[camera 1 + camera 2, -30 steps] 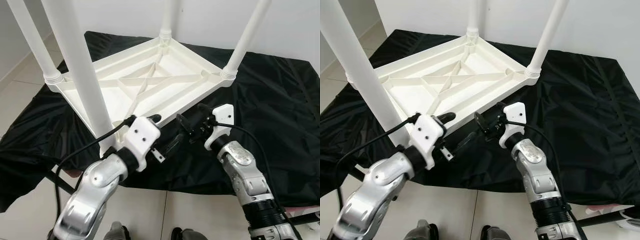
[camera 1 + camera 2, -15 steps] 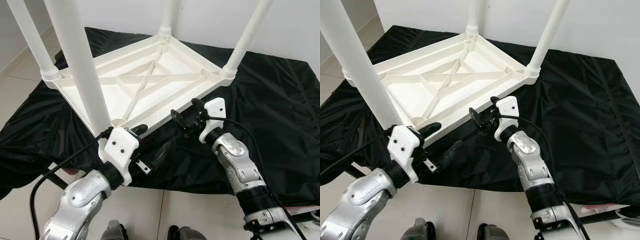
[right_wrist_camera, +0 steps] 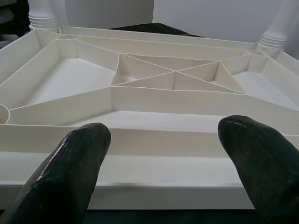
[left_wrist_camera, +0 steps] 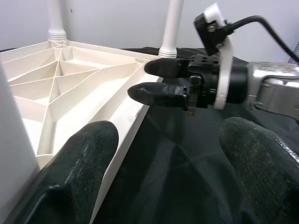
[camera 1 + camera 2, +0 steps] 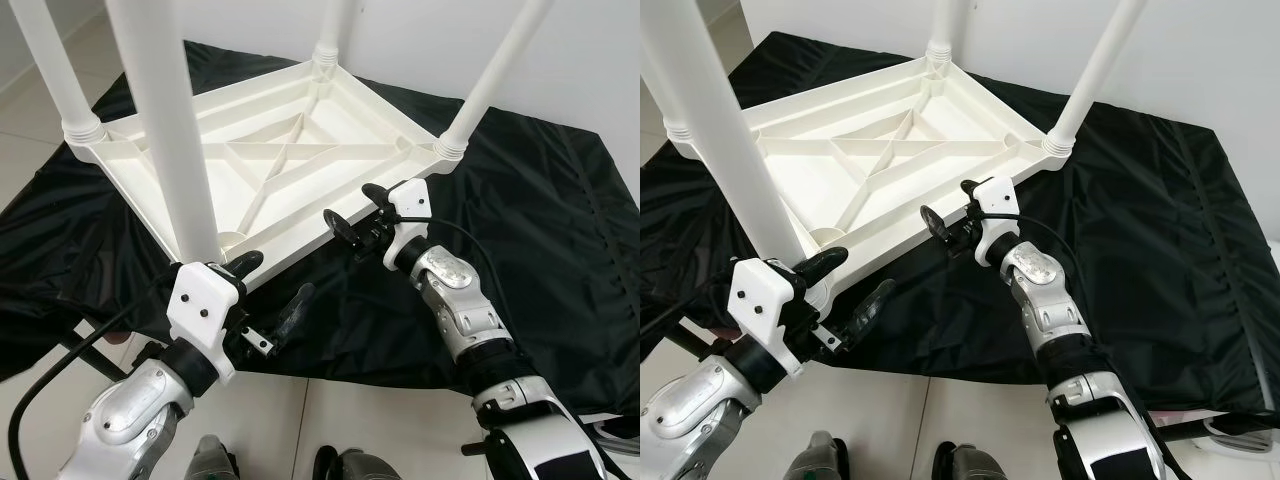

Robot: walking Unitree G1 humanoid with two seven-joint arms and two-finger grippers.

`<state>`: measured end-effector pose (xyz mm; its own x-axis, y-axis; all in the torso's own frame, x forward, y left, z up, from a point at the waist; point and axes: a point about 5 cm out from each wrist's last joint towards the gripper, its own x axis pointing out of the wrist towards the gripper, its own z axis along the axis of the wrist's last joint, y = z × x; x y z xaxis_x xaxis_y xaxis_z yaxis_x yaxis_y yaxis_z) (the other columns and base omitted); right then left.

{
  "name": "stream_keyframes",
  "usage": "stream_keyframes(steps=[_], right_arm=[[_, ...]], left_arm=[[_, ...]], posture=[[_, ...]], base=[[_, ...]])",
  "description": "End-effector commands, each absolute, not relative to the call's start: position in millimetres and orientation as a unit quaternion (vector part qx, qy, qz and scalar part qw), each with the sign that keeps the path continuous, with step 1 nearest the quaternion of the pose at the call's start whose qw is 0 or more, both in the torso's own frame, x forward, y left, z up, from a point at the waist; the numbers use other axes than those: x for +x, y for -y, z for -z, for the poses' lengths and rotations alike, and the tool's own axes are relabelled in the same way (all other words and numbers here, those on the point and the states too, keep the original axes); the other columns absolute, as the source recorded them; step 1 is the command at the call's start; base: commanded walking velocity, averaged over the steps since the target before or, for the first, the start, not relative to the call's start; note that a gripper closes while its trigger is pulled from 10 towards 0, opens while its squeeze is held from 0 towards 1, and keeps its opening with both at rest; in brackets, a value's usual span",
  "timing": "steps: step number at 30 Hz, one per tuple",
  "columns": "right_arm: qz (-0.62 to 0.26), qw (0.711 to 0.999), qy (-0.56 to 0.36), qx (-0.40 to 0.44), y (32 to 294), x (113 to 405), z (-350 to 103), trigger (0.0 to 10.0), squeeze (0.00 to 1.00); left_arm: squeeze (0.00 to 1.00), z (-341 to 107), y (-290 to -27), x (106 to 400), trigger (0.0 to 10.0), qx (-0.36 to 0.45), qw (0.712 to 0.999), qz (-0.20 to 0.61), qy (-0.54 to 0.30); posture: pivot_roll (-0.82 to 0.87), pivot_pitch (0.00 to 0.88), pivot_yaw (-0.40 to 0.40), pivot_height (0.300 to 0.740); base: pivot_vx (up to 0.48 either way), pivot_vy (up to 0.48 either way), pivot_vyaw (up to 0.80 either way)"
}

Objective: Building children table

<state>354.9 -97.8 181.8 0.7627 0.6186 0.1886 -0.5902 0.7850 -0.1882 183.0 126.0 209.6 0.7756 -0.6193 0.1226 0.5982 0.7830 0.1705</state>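
Four white legs rise from the upturned children's table (image 5: pixel 290 165) on black cloth (image 5: pixel 560 230). My left gripper (image 5: pixel 272 290) and right gripper (image 5: pixel 352 213) gape empty at its near edge.

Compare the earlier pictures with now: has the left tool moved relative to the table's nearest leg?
Yes. The left tool has moved sideways to the left, from beside the nearest leg to in front of the table's near corner.
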Motion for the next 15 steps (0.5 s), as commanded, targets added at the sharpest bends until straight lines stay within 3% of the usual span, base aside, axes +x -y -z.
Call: stream_keyframes(steps=[1, 15], right_arm=[[-0.322, 0.937, 0.119, -0.059, 100, 356, -179, 10.0, 0.00], [-0.332, 0.934, 0.126, -0.045, 88, 365, -180, 10.0, 0.00]], left_arm=[[0.00, -213, -128, 180, 10.0, 0.058, 0.950, 0.293, 0.090], [0.00, -217, -166, 175, 10.0, 0.094, 0.976, 0.185, 0.069]], posture=[[0.24, 0.151, -0.182, 0.740], [0.32, 0.141, -0.165, 0.740]], base=[[0.000, 0.000, 0.00], [0.000, 0.000, 0.00]])
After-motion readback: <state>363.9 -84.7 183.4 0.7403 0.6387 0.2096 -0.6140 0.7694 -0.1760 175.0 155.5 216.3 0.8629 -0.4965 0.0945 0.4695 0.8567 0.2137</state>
